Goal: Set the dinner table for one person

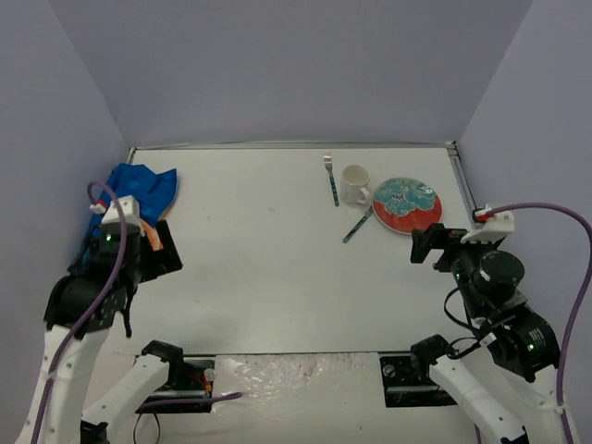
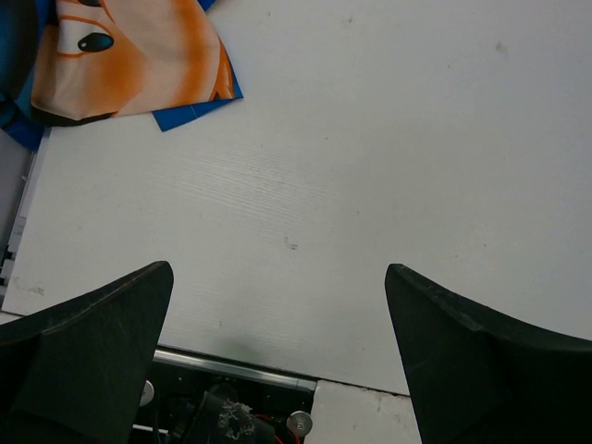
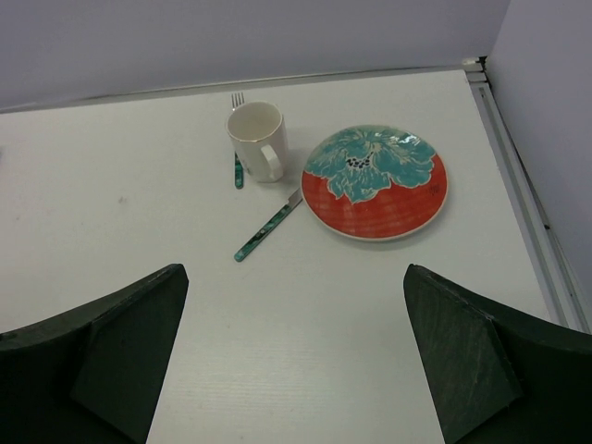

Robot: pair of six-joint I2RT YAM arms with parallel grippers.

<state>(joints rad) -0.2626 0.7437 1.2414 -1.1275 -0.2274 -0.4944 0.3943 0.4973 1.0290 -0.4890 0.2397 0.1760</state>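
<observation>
The white dinner table (image 1: 277, 259) fills the top view. At its far right lie a red plate with a teal flower (image 1: 406, 204) (image 3: 376, 181), a white mug (image 1: 355, 184) (image 3: 258, 140), a fork (image 1: 330, 178) to the left of the mug, and a green-handled knife (image 1: 357, 225) (image 3: 267, 227). A crumpled blue placemat (image 1: 139, 190) (image 2: 129, 60) sits at the far left. My left gripper (image 1: 168, 248) (image 2: 277, 296) hovers open near the placemat, holding nothing. My right gripper (image 1: 424, 245) (image 3: 296, 296) is open and empty, just short of the plate.
Purple-grey walls (image 1: 287, 74) close in the table on three sides. A thin metal rim (image 1: 462, 180) runs along the far and right edges. Both arm bases (image 1: 176, 370) are mounted at the near edge.
</observation>
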